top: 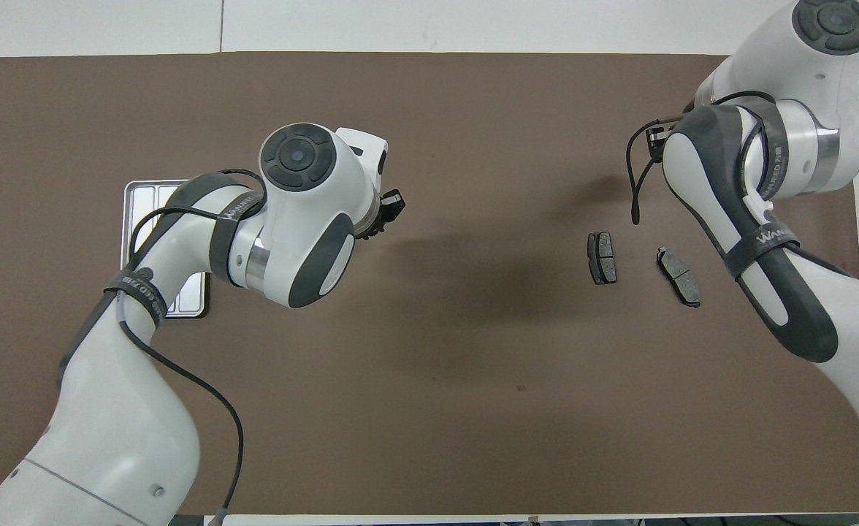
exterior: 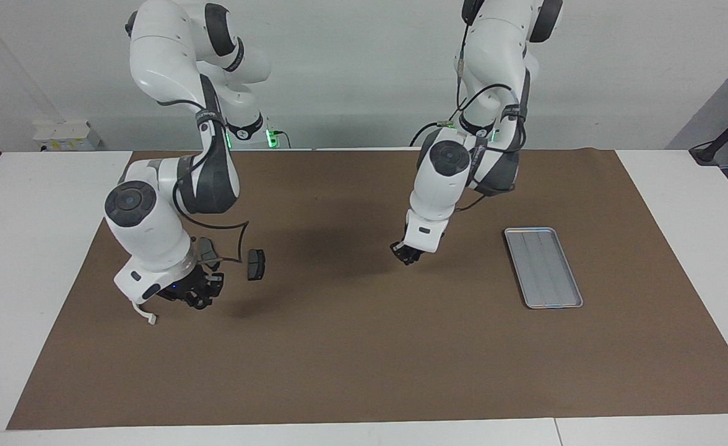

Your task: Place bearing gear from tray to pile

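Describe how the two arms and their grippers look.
Both arms have glossy white shells with dark grey joint sections and round grey end caps. Black cables loop along them, under black straps with white lettering. The left gripper and right gripper are small and black.

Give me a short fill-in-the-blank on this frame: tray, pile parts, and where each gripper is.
1. The tray holds ____ parts.
2. The left gripper hangs over the bare ____ mat.
3. Beside the right gripper, ____ dark grey brake-pad-shaped pieces lie on the mat.
4. The white semicircular bracket is mostly hidden by the ____ arm.

Missing words: no; brown; two; right
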{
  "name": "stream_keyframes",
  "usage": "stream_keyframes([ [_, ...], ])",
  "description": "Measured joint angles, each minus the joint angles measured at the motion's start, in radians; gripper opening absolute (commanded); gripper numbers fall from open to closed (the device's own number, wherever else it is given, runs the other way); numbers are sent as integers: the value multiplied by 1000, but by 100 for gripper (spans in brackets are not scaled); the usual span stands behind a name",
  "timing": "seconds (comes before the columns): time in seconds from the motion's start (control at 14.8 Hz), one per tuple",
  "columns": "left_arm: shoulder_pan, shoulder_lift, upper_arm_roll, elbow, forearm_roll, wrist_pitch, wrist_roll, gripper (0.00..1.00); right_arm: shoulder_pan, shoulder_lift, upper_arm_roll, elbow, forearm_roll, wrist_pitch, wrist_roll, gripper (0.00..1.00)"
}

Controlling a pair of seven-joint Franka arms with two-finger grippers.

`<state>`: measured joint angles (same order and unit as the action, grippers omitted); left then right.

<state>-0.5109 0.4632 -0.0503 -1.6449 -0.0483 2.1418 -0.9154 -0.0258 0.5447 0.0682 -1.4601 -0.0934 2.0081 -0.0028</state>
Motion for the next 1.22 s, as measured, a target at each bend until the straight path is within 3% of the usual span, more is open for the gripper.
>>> stream_keyframes([
  [0.34,-8,63,8,17,19,26,-24,0,-21,42,0,-83,0,167,-29,0],
  [0.88,-22,90,8,15,31,68,-52,1,-22,81,1,-106,0,280,-30,0],
  [0.95,-23,93,8,14,32,71,-53,6,-22,81,1,-107,0,281,-30,17],
  [1.01,-23,95,8,14,34,73,-53,20,-21,81,1,-107,0,281,-30,99],
  [1.08,-23,96,8,14,36,74,-54,70,-20,81,1,-107,0,281,-30,100],
  [1.15,-23,96,8,14,36,74,-54,100,-19,81,2,-107,0,281,-30,100],
  [1.22,-23,96,9,14,37,74,-55,100,-17,81,3,-107,0,280,-30,100],
])
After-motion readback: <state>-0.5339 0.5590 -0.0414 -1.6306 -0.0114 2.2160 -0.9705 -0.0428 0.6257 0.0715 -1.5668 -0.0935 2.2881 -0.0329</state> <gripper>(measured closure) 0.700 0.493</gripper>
